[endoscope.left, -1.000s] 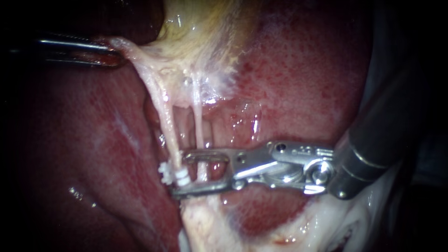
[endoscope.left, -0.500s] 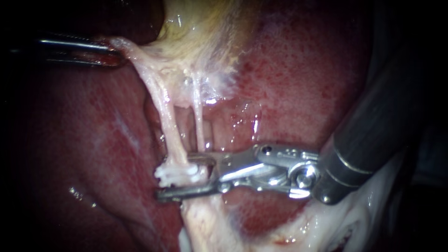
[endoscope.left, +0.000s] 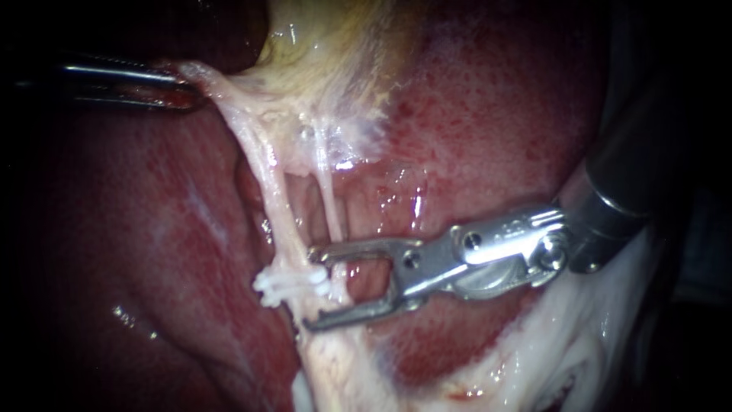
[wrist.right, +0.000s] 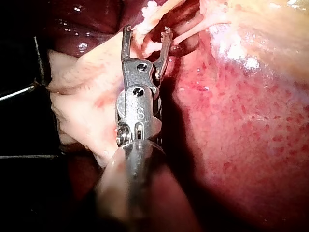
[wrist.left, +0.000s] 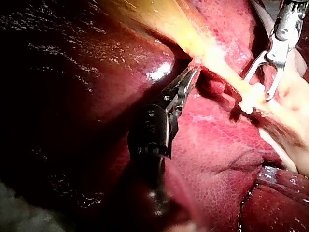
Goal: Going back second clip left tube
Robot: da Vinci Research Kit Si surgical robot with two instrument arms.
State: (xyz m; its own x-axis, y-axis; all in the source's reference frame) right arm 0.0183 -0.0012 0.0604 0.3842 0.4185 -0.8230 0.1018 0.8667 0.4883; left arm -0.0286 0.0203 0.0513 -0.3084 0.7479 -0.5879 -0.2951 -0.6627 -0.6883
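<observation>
Clip (endoscope.left: 290, 284) lies crosswise on left tube (endoscope.left: 276, 206), long axis horizontal; my right instrument (endoscope.left: 311, 291) slants in from right, jaws apart; my left instrument (endoscope.left: 183, 84) clamps pale tissue (endoscope.left: 221, 95).

A clip (endoscope.left: 290, 284) sits on the left tube (endoscope.left: 271, 198), by the right instrument (endoscope.left: 311, 291).

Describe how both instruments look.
Right instrument: bright silver metal tip with round pins at its hinges, a polished collar, then a thick dark shaft. Left instrument: much slimmer, silver-grey tapering tip on a black housing and dark shaft.
</observation>
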